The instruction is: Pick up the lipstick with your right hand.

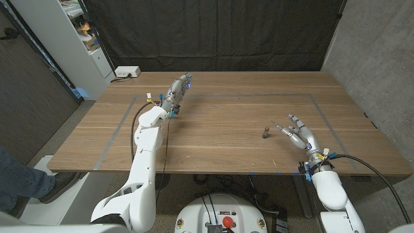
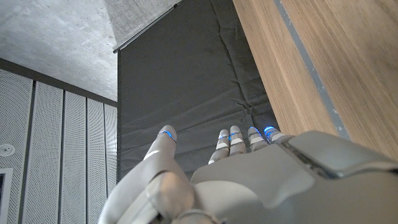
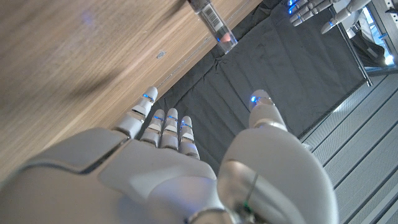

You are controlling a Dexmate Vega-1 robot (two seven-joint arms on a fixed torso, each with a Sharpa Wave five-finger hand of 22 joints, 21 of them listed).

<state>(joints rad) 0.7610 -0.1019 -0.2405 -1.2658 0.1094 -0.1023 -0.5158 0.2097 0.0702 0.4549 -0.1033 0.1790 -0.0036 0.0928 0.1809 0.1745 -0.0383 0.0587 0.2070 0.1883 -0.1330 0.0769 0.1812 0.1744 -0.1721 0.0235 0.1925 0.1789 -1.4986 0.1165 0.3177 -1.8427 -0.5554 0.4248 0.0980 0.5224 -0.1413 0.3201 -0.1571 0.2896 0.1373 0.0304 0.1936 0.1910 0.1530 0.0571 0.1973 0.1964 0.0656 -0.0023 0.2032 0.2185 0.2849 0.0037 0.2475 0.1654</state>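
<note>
While the lipstick [image 1: 265,133] stands upright on the wooden table [image 1: 226,145] just beside the right hand [image 1: 299,135], that hand holds nothing, fingers spread toward it, and the left hand [image 1: 177,90] waits far across, fingers straight and empty

R hand [image 3: 186,162] open, fingers spread, lipstick [image 3: 212,22] upright on table [image 3: 74,56] beyond.
</note>
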